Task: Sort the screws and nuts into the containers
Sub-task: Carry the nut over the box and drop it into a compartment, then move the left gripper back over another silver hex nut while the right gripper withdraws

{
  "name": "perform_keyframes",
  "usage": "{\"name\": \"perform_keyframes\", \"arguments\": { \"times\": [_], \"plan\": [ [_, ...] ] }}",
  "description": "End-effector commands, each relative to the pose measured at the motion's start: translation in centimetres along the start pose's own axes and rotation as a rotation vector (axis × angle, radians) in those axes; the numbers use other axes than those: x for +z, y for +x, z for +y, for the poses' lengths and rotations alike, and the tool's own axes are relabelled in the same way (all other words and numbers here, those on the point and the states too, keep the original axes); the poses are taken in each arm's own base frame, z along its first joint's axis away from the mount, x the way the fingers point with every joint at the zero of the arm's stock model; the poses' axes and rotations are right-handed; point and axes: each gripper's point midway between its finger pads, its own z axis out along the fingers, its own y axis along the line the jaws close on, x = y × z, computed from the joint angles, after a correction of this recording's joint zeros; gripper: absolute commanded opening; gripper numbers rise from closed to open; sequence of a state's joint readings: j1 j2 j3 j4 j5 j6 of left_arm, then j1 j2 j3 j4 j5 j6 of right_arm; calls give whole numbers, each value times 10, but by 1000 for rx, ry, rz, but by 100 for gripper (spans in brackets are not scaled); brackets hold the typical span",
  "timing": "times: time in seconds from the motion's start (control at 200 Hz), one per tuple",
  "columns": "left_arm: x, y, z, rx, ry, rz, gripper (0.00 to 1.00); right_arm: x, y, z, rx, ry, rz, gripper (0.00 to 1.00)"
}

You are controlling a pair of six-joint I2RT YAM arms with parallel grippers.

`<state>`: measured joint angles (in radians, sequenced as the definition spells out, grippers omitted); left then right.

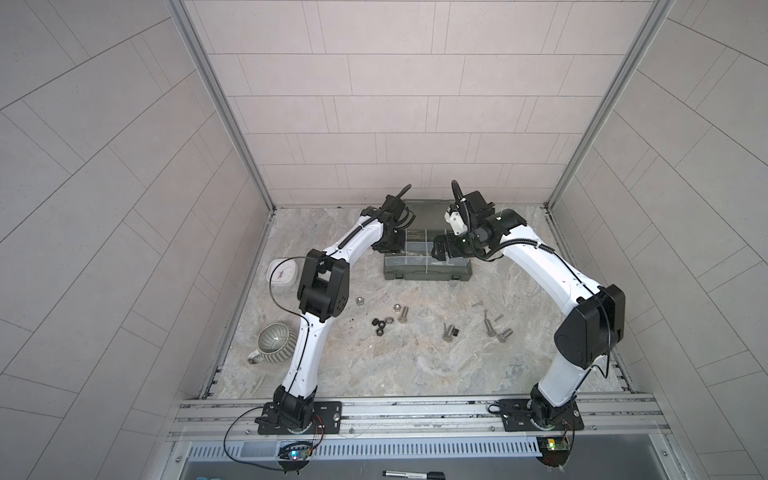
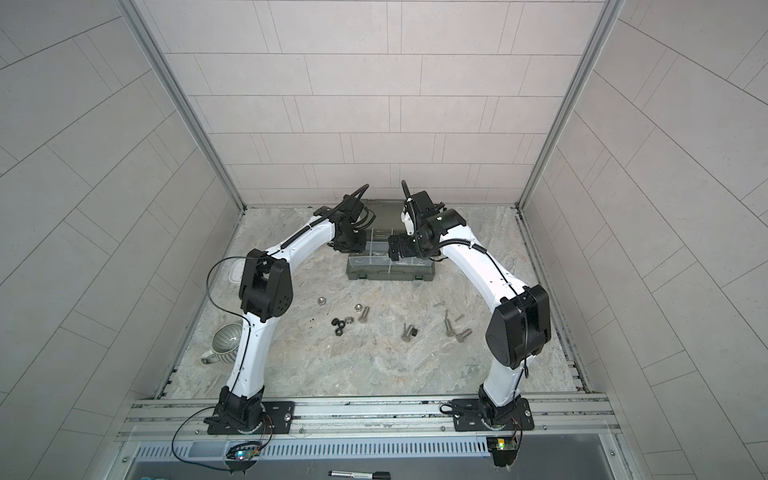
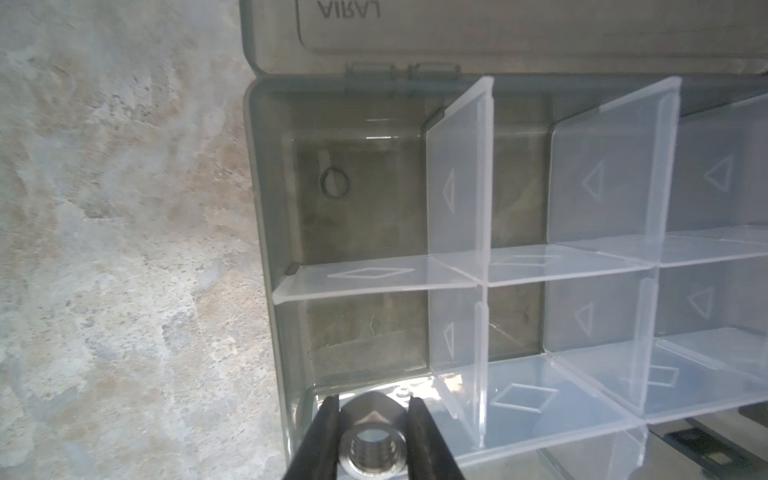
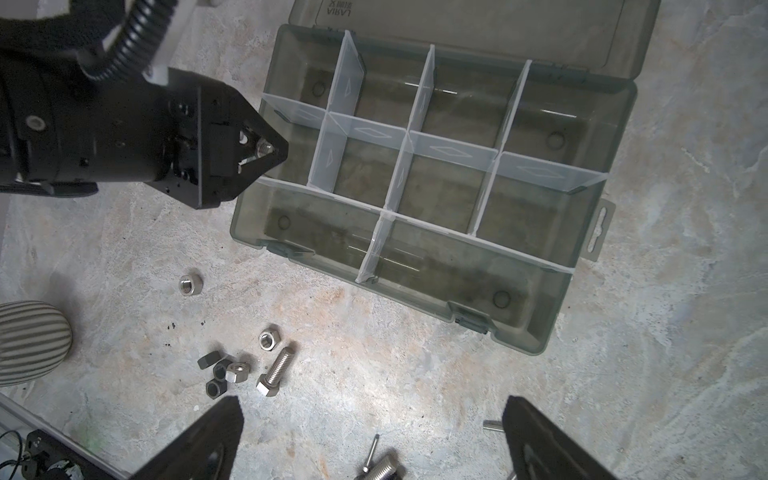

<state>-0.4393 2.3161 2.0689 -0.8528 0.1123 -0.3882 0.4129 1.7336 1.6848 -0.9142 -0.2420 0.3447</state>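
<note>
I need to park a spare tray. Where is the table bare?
Widest bare patch: table between the scattered nuts, screws and the front rail. A narrower strip lies between case and that scatter. Crowded: the middle band, and the left edge with clock and mug.

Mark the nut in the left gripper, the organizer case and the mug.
nut [image 3: 360,409]: left wrist view, hex flank.
organizer case [image 4: 519,37]: right wrist view, open lid.
mug [image 1: 271,344]: in a top view, ribbed wall.

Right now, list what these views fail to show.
Clock: both top views, mostly behind the left arm's elbow.
Mug: right wrist view, cut by the frame edge.
Nut: left wrist view, lower part cut off.
Thin screws: both top views, too small for detail.
</note>
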Motion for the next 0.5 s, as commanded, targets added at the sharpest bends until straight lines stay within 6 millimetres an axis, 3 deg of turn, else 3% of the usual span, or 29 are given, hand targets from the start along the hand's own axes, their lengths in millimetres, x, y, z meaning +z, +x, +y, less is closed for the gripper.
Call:
{"name": "perform_keyframes", "arguments": {
  "times": [0.0,0.045,0.19,0.245,0.39,0.495],
  "plan": [
    [-6,-11,-4,2,6,-24,22,-9,0,-2,-21,13,-4,99],
    [-6,-13,-3,4,5,-27,27,-9,1,-2,-23,16,-2,99],
    [-16,-19,-3,15,0,-50,58,-13,4,-4,-40,20,-2,99],
    [-20,-22,-3,18,-1,-61,65,-15,6,-5,-45,23,-2,99],
    [-36,-22,1,28,-12,-67,70,-19,15,-8,-50,35,6,99],
    [-51,-9,12,34,-41,-45,70,-23,24,-10,-56,41,20,99]
  ]
}}
